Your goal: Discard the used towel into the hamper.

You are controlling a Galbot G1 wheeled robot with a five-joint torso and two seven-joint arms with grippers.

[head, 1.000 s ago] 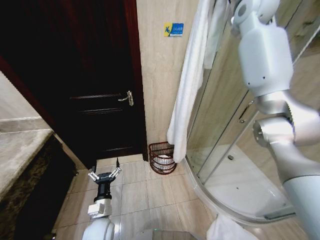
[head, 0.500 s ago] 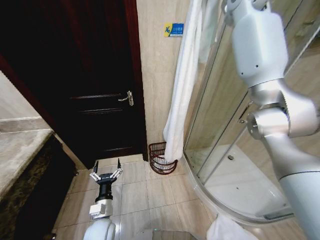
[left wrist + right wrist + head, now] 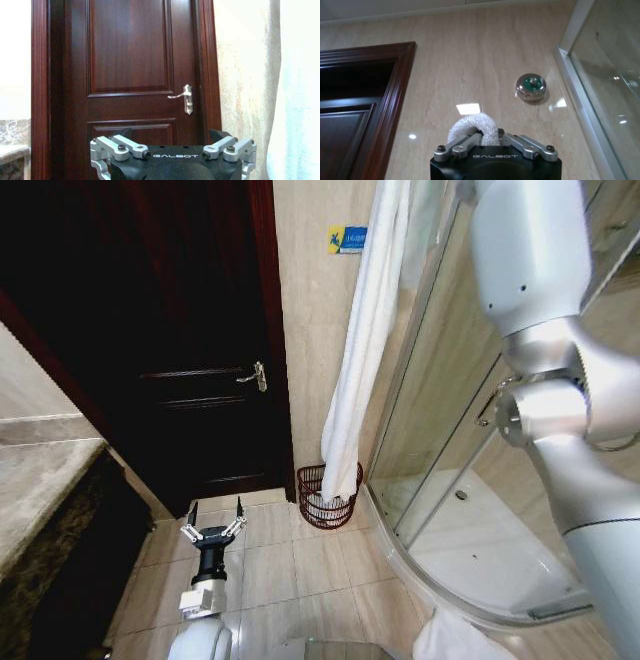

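Right gripper (image 3: 487,135) jaws clamp towel (image 3: 355,360) above hamper (image 3: 328,498).

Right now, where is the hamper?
In the head view, the hamper stands on the floor by the beige wall, between the dark door and the shower glass, under the hanging towel.

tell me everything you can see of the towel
The towel is white, long and soft-looking, hanging straight down as a narrow bunched column beside the glass shower wall. Its top fold is pinched in the right tool, raised high by the tiled wall. Its lower end dips into the hamper on the floor, against the basket's rim. The left tool sits low near the floor, open and apart from it.
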